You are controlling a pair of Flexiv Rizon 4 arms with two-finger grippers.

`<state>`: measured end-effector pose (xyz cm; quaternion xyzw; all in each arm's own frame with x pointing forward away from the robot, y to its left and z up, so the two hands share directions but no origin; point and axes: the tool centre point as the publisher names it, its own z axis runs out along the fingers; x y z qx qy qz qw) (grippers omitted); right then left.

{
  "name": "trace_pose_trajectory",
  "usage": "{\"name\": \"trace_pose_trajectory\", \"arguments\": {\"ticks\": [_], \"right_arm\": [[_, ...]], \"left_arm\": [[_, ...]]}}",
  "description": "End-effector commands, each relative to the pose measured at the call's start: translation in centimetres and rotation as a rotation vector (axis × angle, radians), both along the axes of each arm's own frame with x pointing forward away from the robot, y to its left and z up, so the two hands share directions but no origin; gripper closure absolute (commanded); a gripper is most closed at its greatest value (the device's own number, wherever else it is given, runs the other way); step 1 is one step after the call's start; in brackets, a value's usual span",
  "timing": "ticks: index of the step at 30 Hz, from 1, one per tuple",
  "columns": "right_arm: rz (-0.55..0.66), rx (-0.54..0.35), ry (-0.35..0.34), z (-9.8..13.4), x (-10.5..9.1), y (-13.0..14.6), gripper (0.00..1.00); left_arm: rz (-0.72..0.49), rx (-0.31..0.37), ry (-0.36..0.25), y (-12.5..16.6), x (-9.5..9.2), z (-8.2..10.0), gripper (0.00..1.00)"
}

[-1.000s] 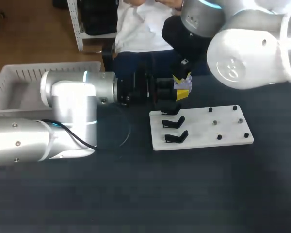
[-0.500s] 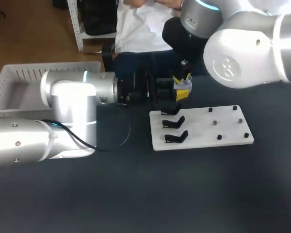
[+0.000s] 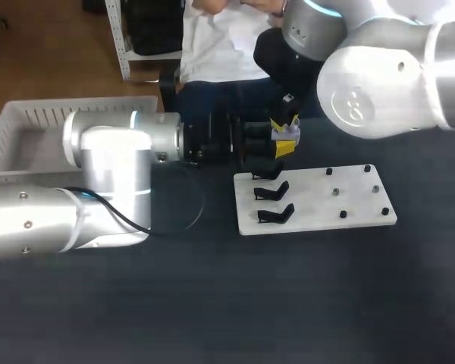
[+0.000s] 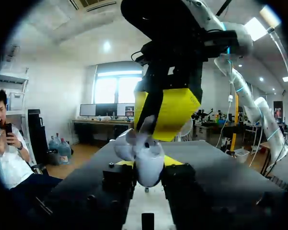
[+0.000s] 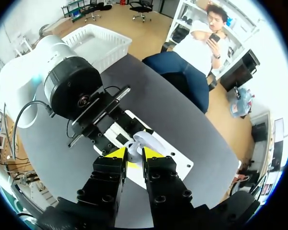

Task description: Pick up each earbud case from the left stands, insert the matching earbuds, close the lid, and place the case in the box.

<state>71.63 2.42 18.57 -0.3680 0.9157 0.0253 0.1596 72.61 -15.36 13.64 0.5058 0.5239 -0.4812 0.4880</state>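
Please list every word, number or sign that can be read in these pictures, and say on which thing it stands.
None. No readable text shows on the earbud case, the white stand board or the white basket.

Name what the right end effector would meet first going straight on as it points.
Most likely the earbud case, just ahead of the right end effector, held in the left end effector.
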Motion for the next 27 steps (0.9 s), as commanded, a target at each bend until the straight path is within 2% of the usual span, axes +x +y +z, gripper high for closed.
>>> {"name": "trace_pose_trajectory", "arguments": {"ticks": [1, 27], "right_arm": [[0.002, 0.0, 0.002, -0.15, 0.04, 0.12, 1.0], [0.015, -0.007, -0.001, 0.11, -0.43, 0.18, 1.0]], "left_arm": [[0.007, -0.006, -0.005, -0.03, -0.14, -0.06, 1.0], [0.007, -0.006, -0.005, -0.03, -0.14, -0.06, 1.0]]}}
